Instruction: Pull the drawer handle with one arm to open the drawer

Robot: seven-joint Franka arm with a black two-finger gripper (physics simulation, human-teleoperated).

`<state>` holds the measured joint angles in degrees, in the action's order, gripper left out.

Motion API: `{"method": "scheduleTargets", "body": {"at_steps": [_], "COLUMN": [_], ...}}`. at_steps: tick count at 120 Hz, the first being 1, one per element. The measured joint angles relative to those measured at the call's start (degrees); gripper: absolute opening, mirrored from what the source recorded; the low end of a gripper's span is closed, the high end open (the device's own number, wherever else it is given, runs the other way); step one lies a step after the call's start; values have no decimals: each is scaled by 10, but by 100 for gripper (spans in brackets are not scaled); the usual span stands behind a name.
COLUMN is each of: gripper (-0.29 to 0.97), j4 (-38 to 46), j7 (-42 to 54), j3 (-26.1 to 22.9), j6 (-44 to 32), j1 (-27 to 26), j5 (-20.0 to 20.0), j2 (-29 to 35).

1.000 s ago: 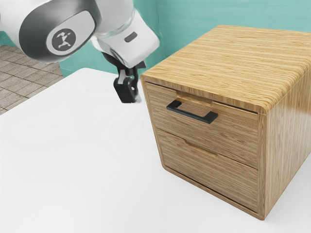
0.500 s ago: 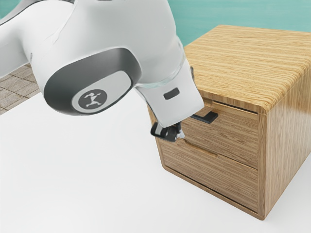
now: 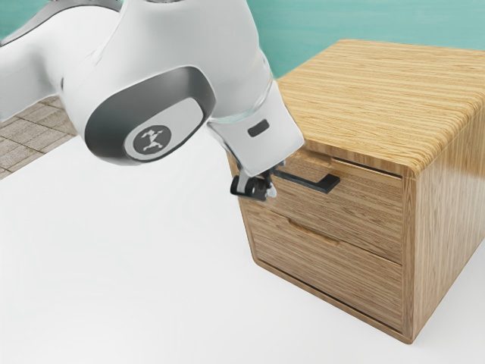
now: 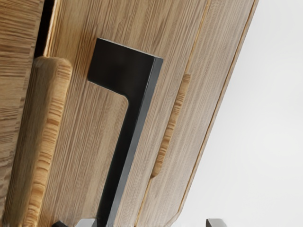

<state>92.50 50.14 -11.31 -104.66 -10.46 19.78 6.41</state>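
I am in what looks like a plain home room — teal wall (image 3: 364,19), tan tiled floor (image 3: 23,136), a white table (image 3: 114,288) carrying a wooden drawer cabinet (image 3: 379,98).

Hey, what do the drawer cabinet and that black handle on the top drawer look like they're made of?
The cabinet looks like light wood or wood veneer with a matte finish: striped grain runs over its top, side and drawer fronts. The handle looks like matte black metal, possibly plastic: crisp square edges, a faint sheen, no grain.

White table (image 3: 114,288); wooden two-drawer cabinet (image 3: 379,98) stands on it, toward exterior view's right.
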Motion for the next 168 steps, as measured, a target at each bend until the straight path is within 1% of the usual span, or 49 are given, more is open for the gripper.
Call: {"method": "scheduleTargets", "body": {"at_steps": [12,29,45,64,72,76,84,89,100,108,121,135,149,168], "gripper": [24,24,24,23,25,23,11,7,0,-2,-8,-8,-9,-11], "j4": [0,1,2,38,64,73,82,83,86,94,123,159,185,212], "j7": [5,16,25,34,37,38,40,41,44,45,46,46,46,45], "j3": [4,7,18,16,13,13,9,8,7,8,9,17,26,25], "j6": [-18,-46,-63,-78,-87,-91,-98,-101,-105,-109,-113,-114,-116,-118], "j1": [4,3,8,11,10,10,9,4,1,1,-1,-1,0,-1], "j5": [-2,-28,-38,-41,-40,-40,-39,-39,-37,-36,-35,-39,-43,-54], "j2": [-5,-10,-25,-12,1,7,17,22,25,27,57,97,119,146]}}
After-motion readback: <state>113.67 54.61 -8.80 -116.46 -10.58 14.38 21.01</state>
